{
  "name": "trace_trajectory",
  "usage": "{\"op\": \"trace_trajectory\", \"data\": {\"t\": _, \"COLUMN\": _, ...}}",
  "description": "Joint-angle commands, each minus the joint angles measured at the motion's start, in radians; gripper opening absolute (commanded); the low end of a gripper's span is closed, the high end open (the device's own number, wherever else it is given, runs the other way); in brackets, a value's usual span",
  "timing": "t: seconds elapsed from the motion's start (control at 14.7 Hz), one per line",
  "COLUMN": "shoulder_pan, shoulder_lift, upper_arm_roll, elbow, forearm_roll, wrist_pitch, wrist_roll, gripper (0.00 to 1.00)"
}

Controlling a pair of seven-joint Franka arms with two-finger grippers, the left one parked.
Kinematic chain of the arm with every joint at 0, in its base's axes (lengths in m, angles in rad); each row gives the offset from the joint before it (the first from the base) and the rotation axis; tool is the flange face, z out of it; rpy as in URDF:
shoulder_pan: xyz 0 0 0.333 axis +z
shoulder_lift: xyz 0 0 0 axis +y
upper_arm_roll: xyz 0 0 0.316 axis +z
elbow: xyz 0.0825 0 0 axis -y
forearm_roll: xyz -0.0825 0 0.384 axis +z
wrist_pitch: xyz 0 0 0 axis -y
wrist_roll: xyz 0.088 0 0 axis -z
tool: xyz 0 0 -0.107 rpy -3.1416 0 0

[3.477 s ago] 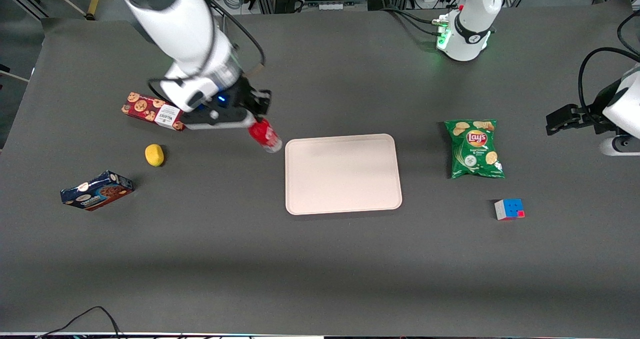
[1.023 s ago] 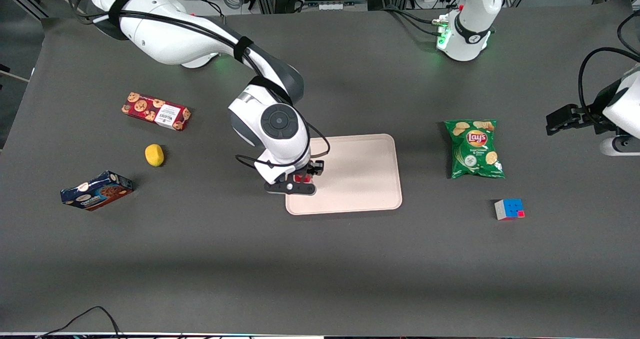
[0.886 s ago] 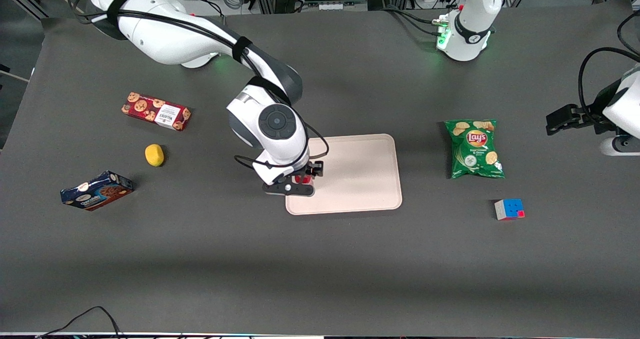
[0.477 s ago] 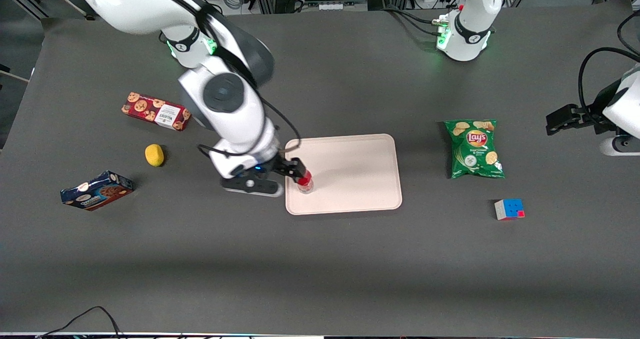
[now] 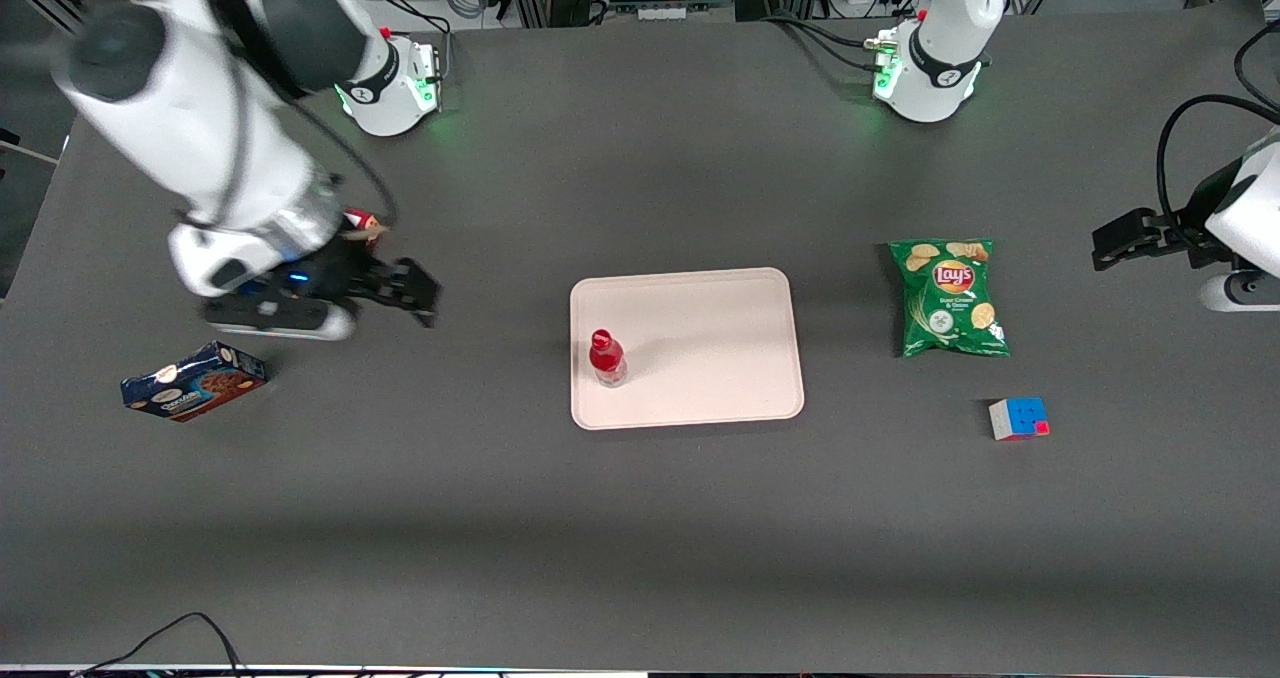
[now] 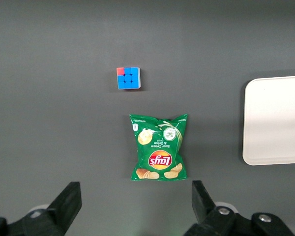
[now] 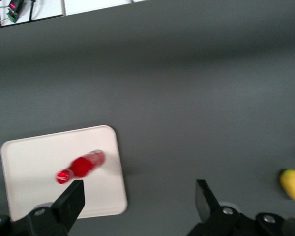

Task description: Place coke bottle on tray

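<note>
Your coke bottle (image 5: 606,357) stands upright on the tray (image 5: 700,358), near the tray's edge toward the working arm's end (cap up, nothing touching it). Your claw (image 5: 415,296) hangs spread and empty above the tabletop (image 5: 640,518), well apart from the tray.

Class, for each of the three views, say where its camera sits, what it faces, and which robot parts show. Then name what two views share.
Front view: high above the table, facing the robots; both arms show, the right hand open, toward the working arm's end, away from the bottle standing on the tray.
Left wrist view: on the parked arm, looking down at chips and cube; its fingers show.
Right wrist view: on the working arm, looking down; open fingers show.
Shared: both wrist views show the tray.
</note>
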Motion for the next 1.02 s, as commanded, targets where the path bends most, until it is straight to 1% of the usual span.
{"op": "trace_trajectory", "data": {"t": 0.0, "shoulder_pan": -0.008, "shoulder_lift": -0.206, "upper_arm_roll": -0.129, "elbow": -0.228, "forearm_roll": 0.064, "wrist_pitch": 0.027, "wrist_roll": -0.207, "gripper": 1.0}}
{"op": "trace_trajectory", "data": {"t": 0.14, "shoulder_pan": -0.008, "shoulder_lift": -0.272, "upper_arm_roll": -0.207, "elbow": -0.279, "forearm_roll": 0.067, "wrist_pitch": 0.013, "wrist_roll": -0.309, "gripper": 1.0}}
{"op": "trace_trajectory", "data": {"t": 0.27, "shoulder_pan": -0.005, "shoulder_lift": -0.278, "upper_arm_roll": -0.281, "elbow": -0.247, "forearm_roll": 0.069, "wrist_pitch": -0.068, "wrist_roll": -0.377, "gripper": 1.0}}
{"op": "trace_trajectory", "data": {"t": 0.48, "shoulder_pan": -0.007, "shoulder_lift": -0.269, "upper_arm_roll": -0.31, "elbow": -0.178, "forearm_roll": 0.066, "wrist_pitch": -0.178, "wrist_roll": -0.411, "gripper": 1.0}}
{"op": "trace_trajectory", "data": {"t": 0.61, "shoulder_pan": -0.007, "shoulder_lift": -0.267, "upper_arm_roll": -0.327, "elbow": -0.164, "forearm_roll": 0.066, "wrist_pitch": -0.238, "wrist_roll": -0.429, "gripper": 1.0}}
{"op": "trace_trajectory", "data": {"t": 0.95, "shoulder_pan": -0.005, "shoulder_lift": -0.267, "upper_arm_roll": -0.329, "elbow": -0.155, "forearm_roll": 0.066, "wrist_pitch": -0.275, "wrist_roll": -0.438, "gripper": 1.0}}
